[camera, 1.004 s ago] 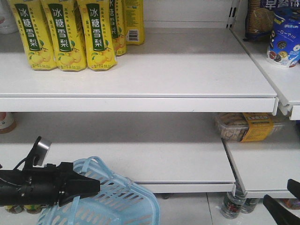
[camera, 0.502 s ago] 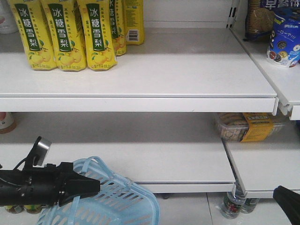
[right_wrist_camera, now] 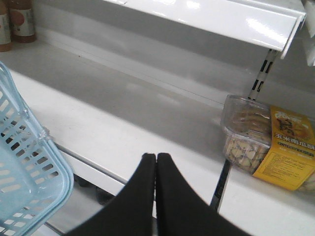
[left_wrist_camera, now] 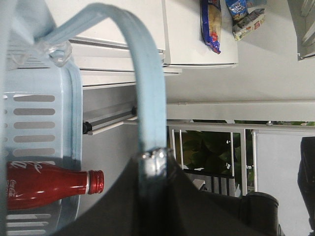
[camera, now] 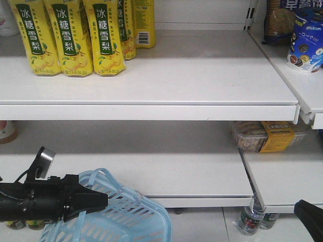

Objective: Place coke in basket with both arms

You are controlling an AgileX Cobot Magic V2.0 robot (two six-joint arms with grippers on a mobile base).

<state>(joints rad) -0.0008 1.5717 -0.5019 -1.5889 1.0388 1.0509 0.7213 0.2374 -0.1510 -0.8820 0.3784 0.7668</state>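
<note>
The lower shelf (camera: 151, 171) lies bare between the basket (camera: 126, 217) and a snack box (camera: 262, 136).

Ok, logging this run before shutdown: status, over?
Left end effector shut on basket handle. Right end effector shut, empty. Coke lying in the basket. Nothing in the way.

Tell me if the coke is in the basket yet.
In. The coke lies on its side in the basket in front of the slotted wall, red cap poking past the rim.
</note>
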